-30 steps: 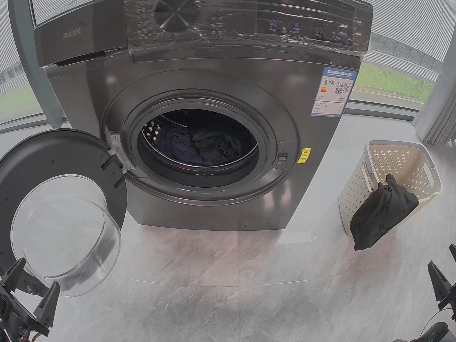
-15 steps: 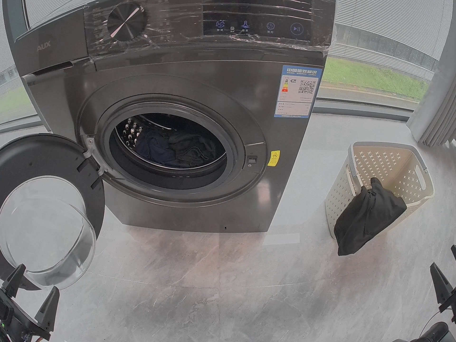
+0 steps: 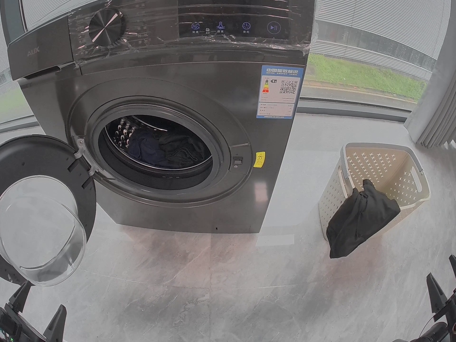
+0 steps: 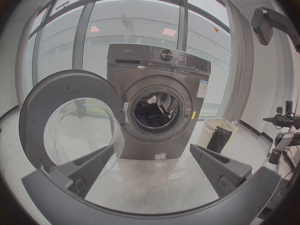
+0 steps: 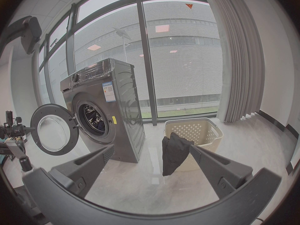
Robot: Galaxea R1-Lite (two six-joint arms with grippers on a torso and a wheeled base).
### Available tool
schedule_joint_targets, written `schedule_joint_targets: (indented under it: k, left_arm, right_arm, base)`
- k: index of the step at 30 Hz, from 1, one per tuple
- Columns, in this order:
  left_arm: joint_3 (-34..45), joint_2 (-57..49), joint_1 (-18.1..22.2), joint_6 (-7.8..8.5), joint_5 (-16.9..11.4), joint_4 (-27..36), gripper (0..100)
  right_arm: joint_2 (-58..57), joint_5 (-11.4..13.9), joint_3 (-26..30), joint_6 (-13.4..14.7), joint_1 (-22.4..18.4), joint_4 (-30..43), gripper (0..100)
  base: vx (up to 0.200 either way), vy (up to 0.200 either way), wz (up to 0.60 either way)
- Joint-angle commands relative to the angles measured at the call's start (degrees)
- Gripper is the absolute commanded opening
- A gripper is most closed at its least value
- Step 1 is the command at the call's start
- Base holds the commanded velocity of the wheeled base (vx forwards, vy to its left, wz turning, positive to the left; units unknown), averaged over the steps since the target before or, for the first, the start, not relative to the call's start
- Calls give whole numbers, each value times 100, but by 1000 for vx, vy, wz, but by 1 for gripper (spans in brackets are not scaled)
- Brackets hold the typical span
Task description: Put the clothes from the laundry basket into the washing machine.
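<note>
Garment (image 3: 358, 219): black, crumpled; we see it draped over the laundry basket (image 3: 332, 198) rim.
Washing machine (image 3: 166, 72): door (image 3: 42, 160) open, dark clothes (image 3: 161, 150) inside.
Left pincer (image 4: 150, 147), right pincer (image 5: 151, 147): both wide, empty.

Washing machine (image 3: 156, 77) stands on the floor (image 3: 213, 281), centre-left, with the window (image 3: 370, 34) behind it. Door (image 3: 42, 160) hangs open, swung out left of the drum opening. Clothes (image 3: 164, 150) lie low inside the drum. Laundry basket (image 3: 375, 145) on the floor right of the machine, apart from it, near the curtain (image 3: 434, 115). Garment (image 3: 358, 217) draped over the basket's near rim, hanging down its outer wall. Left end effector (image 3: 40, 305) near left, before the door; right end effector (image 3: 441, 269) near right, before the basket.
</note>
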Motion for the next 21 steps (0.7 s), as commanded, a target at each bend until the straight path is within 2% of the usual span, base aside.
schedule_joint_targets:
  k: [1,2,5,8,9,10,12,15,21]
  left_arm:
    - [99,-431,191,-7,-151,57,100]
    - [99,-431,182,20,-116,57,100]
    - [99,-440,191,-7,25,57,100]
    - [90,-431,191,11,552,110,100]
    - [99,-431,191,90,763,163,100]
    - [99,-440,191,125,851,233,100]
    - [99,-440,191,152,886,312,100]
    - [99,-440,182,371,745,453,100]
    - [99,-440,165,336,710,453,100]
  right_arm:
    - [-901,87,151,-84,-216,636,100]
    - [-936,105,151,-163,-260,794,100]
    - [-936,52,151,-136,-269,820,100]
    - [-936,-45,151,-110,-260,803,100]
    - [-936,-124,151,-101,-260,803,100]
    - [-936,-176,151,-101,-269,803,100]
    - [-936,-229,151,-92,-269,803,100]
    - [-936,-273,151,-92,-269,811,100]
    - [-936,-203,151,-92,-269,811,100]
  base:
    - [0,0,0]
    - [0,0,0]
    - [0,0,0]
    - [0,0,0]
    - [0,0,0]
    - [0,0,0]
    - [0,0,0]
    - [0,0,0]
    - [0,0,0]
